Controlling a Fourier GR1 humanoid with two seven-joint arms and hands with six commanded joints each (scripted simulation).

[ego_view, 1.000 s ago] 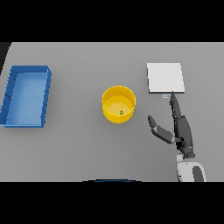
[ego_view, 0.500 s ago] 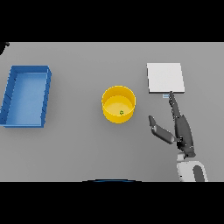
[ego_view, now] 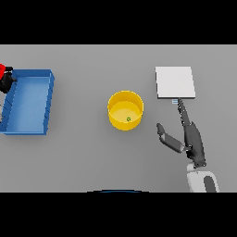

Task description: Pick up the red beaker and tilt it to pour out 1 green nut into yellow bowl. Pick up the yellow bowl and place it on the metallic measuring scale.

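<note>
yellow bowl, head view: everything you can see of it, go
The yellow bowl is a round, straight-walled tub that looks like plain plastic. It stands upright and open on the grey table, near the middle. One small green nut lies on its floor, toward the near right side. Nothing grips it: the right hand lies open to its right, apart from it, and the metallic measuring scale sits behind that hand.

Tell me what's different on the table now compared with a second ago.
A dark hand holding something red, likely the red beaker, has come into view at the left edge beside the blue bin; only a dark part of it was visible earlier. The right hand stays open to the right of the yellow bowl, in front of the scale, barely shifted. The bowl with the green nut, the bin and the scale have not moved.
</note>
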